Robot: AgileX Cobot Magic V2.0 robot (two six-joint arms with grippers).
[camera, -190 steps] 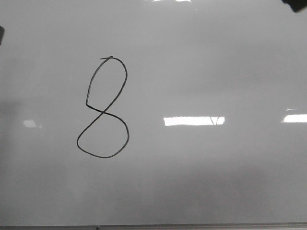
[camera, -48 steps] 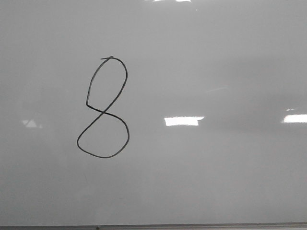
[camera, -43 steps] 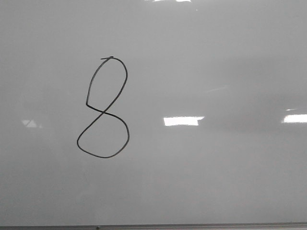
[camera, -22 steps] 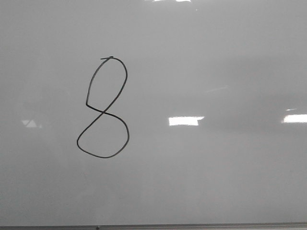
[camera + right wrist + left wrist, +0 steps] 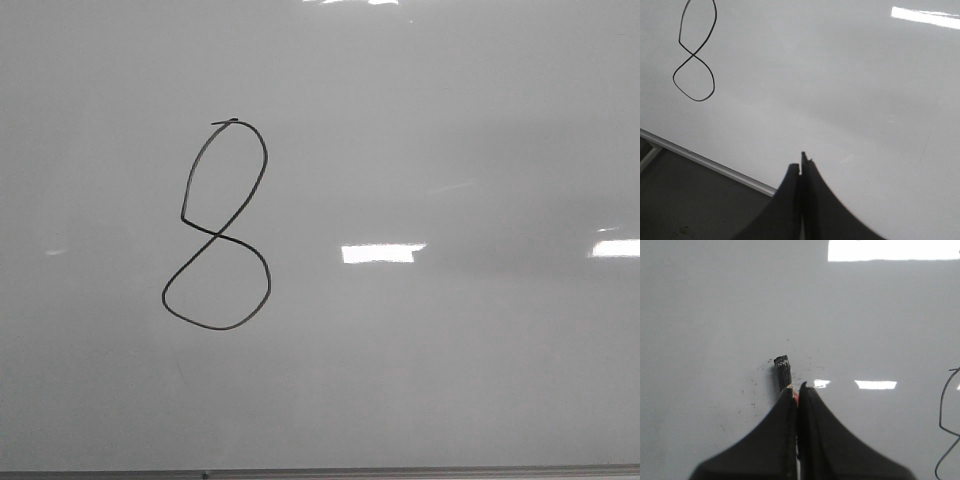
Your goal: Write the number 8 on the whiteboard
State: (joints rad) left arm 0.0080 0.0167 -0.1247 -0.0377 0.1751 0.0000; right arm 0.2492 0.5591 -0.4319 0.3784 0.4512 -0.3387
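Observation:
The number 8 (image 5: 216, 225) is a thin black line on the glossy pale whiteboard (image 5: 450, 120), left of centre in the front view. Neither gripper shows in that view. In the left wrist view my left gripper (image 5: 796, 390) is shut on a marker (image 5: 783, 371). The marker's black end sticks out past the fingertips over the whiteboard (image 5: 715, 315), and a bit of red shows between the jaws. Part of the 8's line (image 5: 941, 412) lies off to one side. In the right wrist view my right gripper (image 5: 801, 167) is shut and empty, well away from the number 8 (image 5: 694, 55).
Small black specks (image 5: 754, 387) dot the board around the marker's end. The board's thin edge strip (image 5: 710, 162) runs diagonally in the right wrist view, with a dark surface (image 5: 680, 205) beyond it. The same strip (image 5: 320, 473) runs along the near side in the front view.
Dark shapes at the top right corner and left edge of the front view 4.4 s ago are gone. The 8 is unchanged. Only light reflections have shifted in the last second.

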